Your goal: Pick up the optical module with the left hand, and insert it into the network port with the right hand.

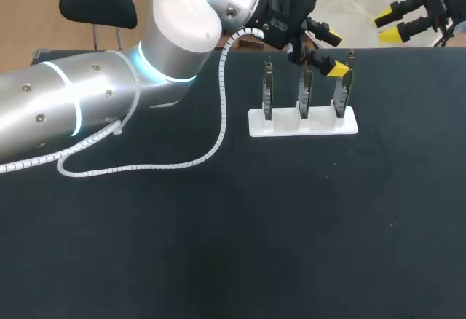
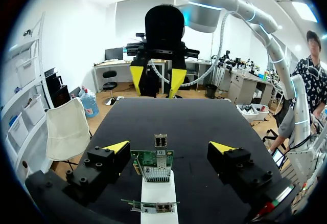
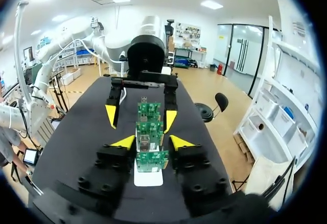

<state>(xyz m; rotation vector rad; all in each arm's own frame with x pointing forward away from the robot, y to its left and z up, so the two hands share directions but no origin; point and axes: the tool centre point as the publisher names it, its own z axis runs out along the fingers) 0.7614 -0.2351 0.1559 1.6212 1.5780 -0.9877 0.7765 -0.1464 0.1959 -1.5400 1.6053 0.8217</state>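
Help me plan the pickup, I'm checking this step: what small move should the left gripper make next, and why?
Probably close the left gripper on the optical module. In its wrist view the gripper is open, and the module stands up from a board between its fingers, touching neither. The right gripper hangs off beside the stand, so nothing is held yet.

A flat white stand [image 1: 303, 124] holds three upright thin grey boards [image 1: 306, 95]; the left gripper [image 1: 335, 55] hangs over the rightmost board [image 1: 342, 100], perhaps touching it.

The boards [image 2: 152, 158] are green, their stand [image 1: 303, 124] white, the table [image 1: 218, 246] black.
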